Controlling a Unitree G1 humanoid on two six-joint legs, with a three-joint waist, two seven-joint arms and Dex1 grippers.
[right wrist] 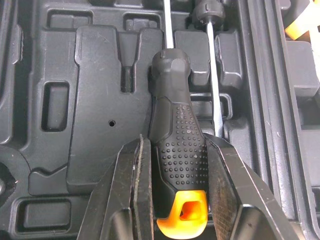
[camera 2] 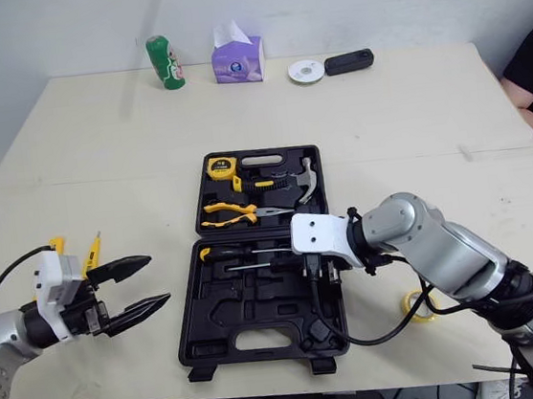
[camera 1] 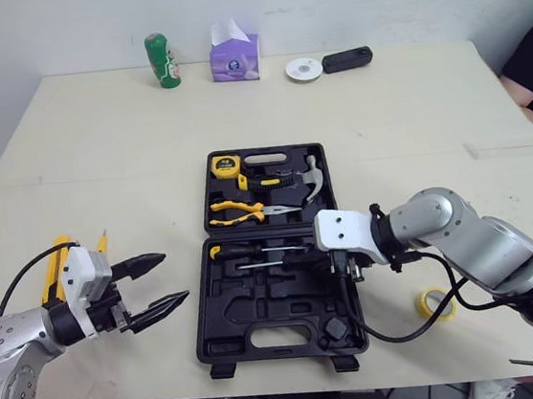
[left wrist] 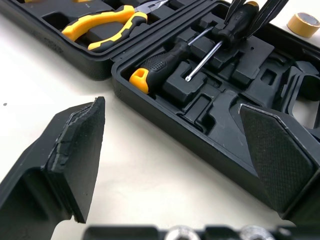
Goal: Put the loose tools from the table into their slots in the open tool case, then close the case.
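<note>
Right wrist view: the right gripper (right wrist: 179,165) has its jaws pinching the black, dimpled handle of a screwdriver (right wrist: 172,75) with an orange-yellow butt, held over the moulded lower tray of the open tool case (camera 1: 249,302); whether it sits in a slot cannot be told. A second screwdriver (left wrist: 160,62) lies in the tray just beside it. The upper half carries a tape measure (camera 1: 223,165), pliers (camera 1: 237,212) and a hammer (camera 1: 310,177). The left gripper (camera 1: 171,278), jaws spread and empty, hovers over the bench (camera 1: 98,161) near the case's left edge. A yellow tool (camera 1: 56,267) lies loose beside that arm, and a roll of tape (camera 1: 432,303) lies right of the case.
</note>
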